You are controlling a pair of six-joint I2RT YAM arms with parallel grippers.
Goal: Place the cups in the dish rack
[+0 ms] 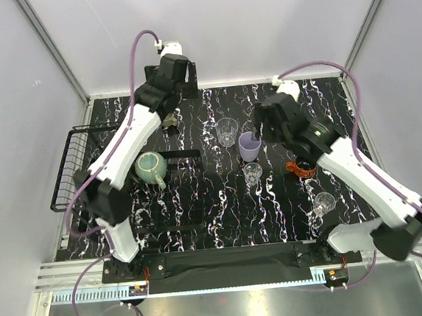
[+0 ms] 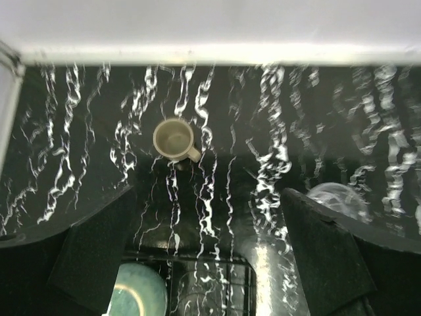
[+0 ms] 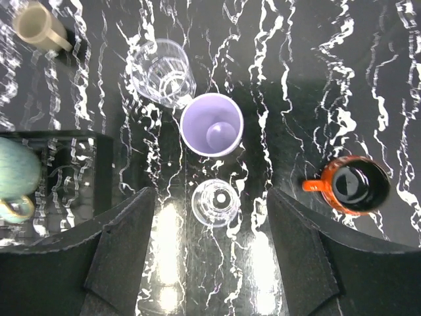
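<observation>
The dish rack (image 1: 68, 170) stands at the table's left, with its flat black tray (image 1: 189, 204) reaching toward the middle. A teal mug (image 1: 151, 167) sits on the tray. An olive-beige mug (image 1: 169, 120) stands upright behind it, and my open, empty left gripper (image 1: 171, 102) hovers over it; in the left wrist view the mug (image 2: 174, 139) lies ahead of the fingers (image 2: 92, 257). My right gripper (image 1: 262, 130) is open and empty above the lavender cup (image 3: 212, 125) and a small clear glass (image 3: 216, 202). A red cup (image 3: 355, 185) stands to the right.
A larger clear glass (image 1: 227, 131) stands behind the lavender cup, and another clear glass (image 1: 324, 203) stands near the right arm's base. White walls and a metal frame bound the marbled black table (image 1: 223, 216). The rack's wires (image 2: 197, 263) show under the left gripper.
</observation>
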